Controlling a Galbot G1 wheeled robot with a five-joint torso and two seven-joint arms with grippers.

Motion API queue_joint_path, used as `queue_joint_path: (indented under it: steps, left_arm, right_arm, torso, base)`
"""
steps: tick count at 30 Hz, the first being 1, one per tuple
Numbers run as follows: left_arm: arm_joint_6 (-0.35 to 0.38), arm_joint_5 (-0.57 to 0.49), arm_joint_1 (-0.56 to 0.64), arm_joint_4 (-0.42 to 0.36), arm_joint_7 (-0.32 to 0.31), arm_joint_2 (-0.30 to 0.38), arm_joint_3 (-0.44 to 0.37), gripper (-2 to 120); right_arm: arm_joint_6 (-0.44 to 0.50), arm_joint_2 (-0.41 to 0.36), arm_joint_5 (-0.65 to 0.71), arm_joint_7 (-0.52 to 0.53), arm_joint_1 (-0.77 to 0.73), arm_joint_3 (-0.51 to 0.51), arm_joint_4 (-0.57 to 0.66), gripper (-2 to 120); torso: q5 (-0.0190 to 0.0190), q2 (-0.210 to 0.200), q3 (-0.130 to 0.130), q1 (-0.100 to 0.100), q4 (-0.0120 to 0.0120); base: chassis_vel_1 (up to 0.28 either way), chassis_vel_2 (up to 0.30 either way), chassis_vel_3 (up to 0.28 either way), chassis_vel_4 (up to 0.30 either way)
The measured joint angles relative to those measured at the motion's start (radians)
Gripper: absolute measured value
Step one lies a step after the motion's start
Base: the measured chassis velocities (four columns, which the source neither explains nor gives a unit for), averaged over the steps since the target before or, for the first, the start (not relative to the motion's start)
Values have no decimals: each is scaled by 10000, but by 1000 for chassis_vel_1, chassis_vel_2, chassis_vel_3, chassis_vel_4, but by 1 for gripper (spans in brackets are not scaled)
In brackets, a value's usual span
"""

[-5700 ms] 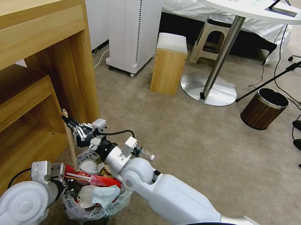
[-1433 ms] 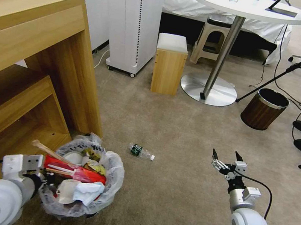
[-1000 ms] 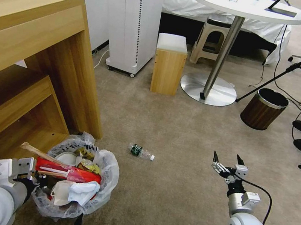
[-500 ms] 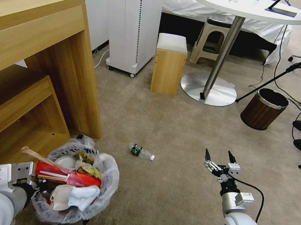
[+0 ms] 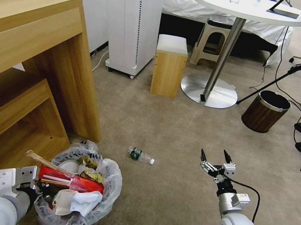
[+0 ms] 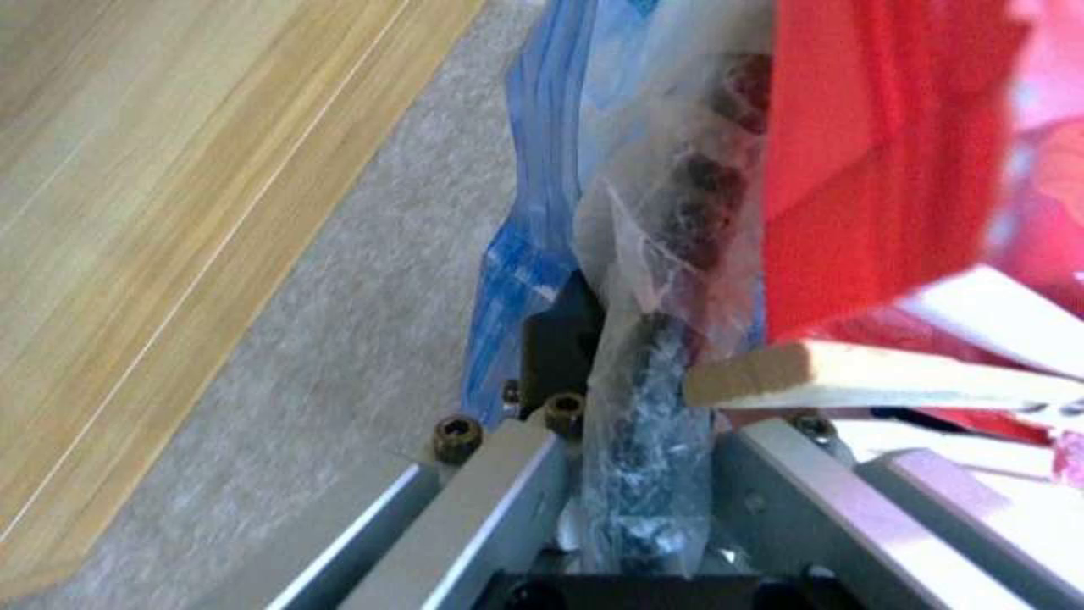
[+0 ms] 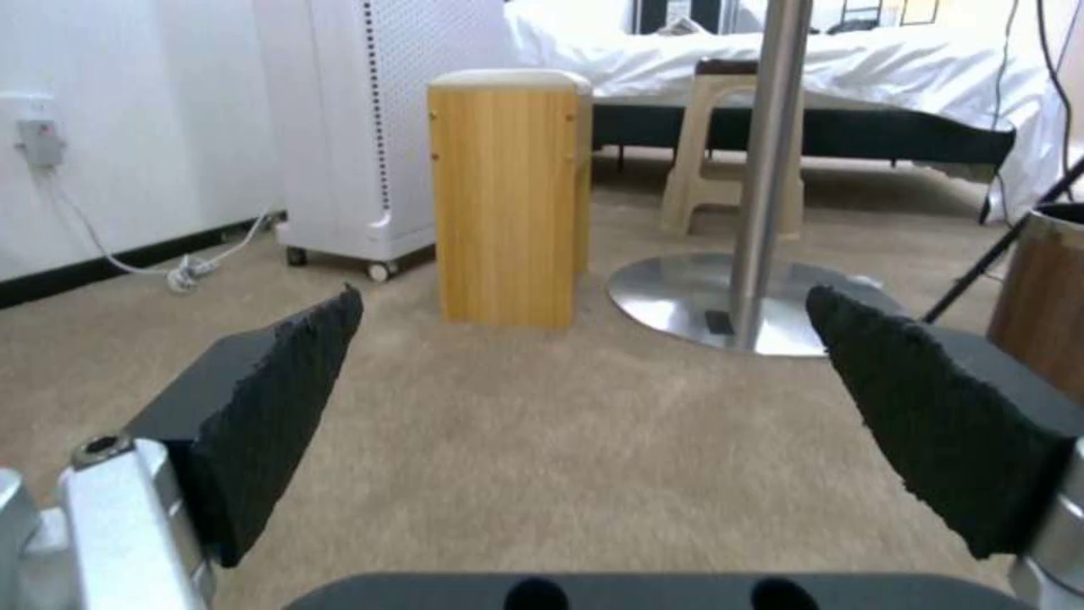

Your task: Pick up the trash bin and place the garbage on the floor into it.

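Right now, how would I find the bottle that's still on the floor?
Start at the big wooden desk. Just past its corner, on the beige carpet, lies a small clear bottle on its side. Its green label and white cap mark it out; other litter sits in the trash bin.

Your left arm sits at the lower left of the head frame, elbow low, its wrist angled toward frame centre; the left gripper (image 6: 633,398) has its fingers pinched together. Your right arm rises from the lower right corner, forearm pointing up-frame, and the right gripper (image 5: 215,158) hangs with its two dark fingertips (image 7: 283,407) spread wide, nothing between them
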Motion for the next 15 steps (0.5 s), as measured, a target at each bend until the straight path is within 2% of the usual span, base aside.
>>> queue_joint_path:
  steps: [9, 15]
  left_arm:
    - [2, 200, -51, 65, 36, -95, 336, 0]
    - [1, 257, -8, 39, 39, -140, 370, 0]
  right_arm:
    - [267, 21, -128, -39, 67, -171, -222, 100]
    - [605, -15, -254, -84, 206, -360, -288, 100]
  torso:
    - [-1, -1, 1, 0, 0]
    - [0, 0, 1, 1, 0]
  base:
    - [-185, 168, 157, -167]
    - [-202, 199, 211, -213]
